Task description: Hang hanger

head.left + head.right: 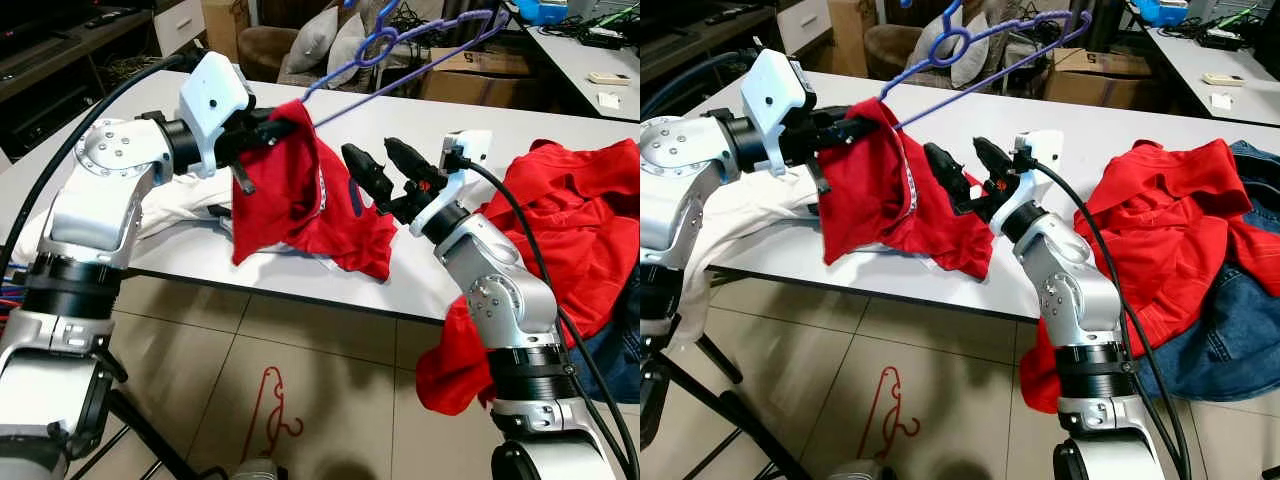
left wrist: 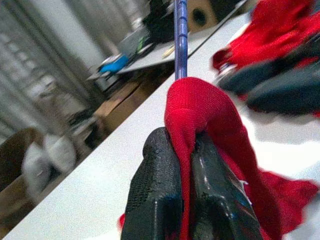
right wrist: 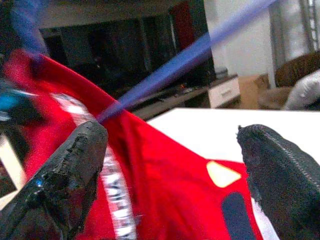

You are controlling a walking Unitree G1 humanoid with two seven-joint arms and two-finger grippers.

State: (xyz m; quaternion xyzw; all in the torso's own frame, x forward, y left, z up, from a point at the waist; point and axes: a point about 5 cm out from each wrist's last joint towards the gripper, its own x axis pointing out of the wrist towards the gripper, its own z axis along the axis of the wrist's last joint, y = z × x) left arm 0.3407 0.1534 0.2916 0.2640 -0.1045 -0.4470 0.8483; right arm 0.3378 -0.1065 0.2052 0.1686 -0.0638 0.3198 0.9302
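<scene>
The left pincer is raised above the near edge of the white worktop, its two black fingers pressed together on a fold of a red shirt. The shirt hangs from that grip, its lower hem draping onto the worktop close to the near edge. A purple hanger has one end tucked into the shirt at the point of the pinch; the rest of it slants up and away over the worktop towards the far edge, with its hook highest.

The right pincer hovers just beside the shirt, on its right, with the fingers spread apart and pointing at the cloth. In the right wrist view the red fabric and the purple bar lie between the two fingertips, and I cannot tell whether either fingertip touches them.

A white garment lies on the worktop under the left arm, towards the left end. A second red garment is heaped at the right end and spills over the near edge, with blue denim beside it. On the tiled floor below, a red hanger lies flat. Beyond the far edge stand cardboard boxes and a chair with grey cushions.
</scene>
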